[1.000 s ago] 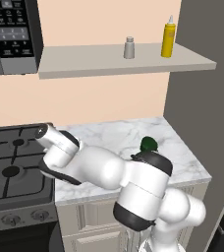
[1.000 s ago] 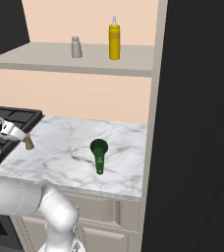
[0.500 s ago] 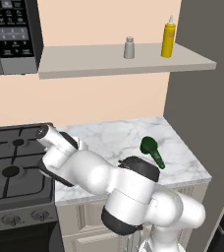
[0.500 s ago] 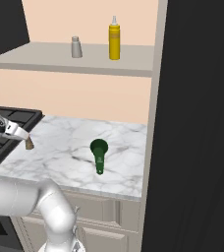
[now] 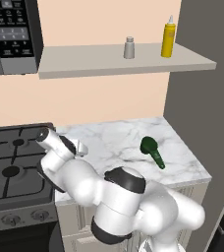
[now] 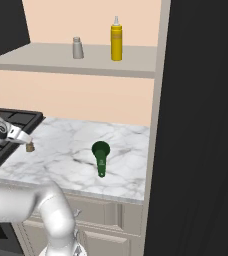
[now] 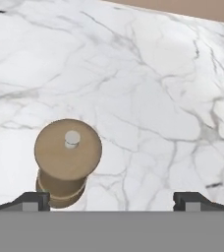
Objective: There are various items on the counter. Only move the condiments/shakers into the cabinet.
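The brown shaker (image 7: pixel 67 160) stands upright on the marble counter (image 7: pixel 148 98), just inside the left fingertip (image 7: pixel 33 201) of my gripper (image 7: pixel 111 202), which is open and above it. In the right base view the gripper (image 6: pixel 25 141) hangs close over the brown shaker (image 6: pixel 30 147) at the counter's (image 6: pixel 71 160) left end by the stove. The grey shaker (image 5: pixel 129 47) and the yellow squeeze bottle (image 5: pixel 168 43) stand on the cabinet shelf (image 5: pixel 84 61). The dark green long-handled thing (image 5: pixel 152 150) lies on the counter's right part.
The black gas stove (image 5: pixel 11 162) adjoins the counter on the left, with the black microwave (image 5: pixel 11 34) above it. A dark tall wall (image 6: pixel 201 125) bounds the counter on the right. My own white arm (image 5: pixel 119 197) crosses the counter's front.
The arm's elbow has swung left and down across the counter's front. The hand has eased in over the brown shaker, which has not moved.
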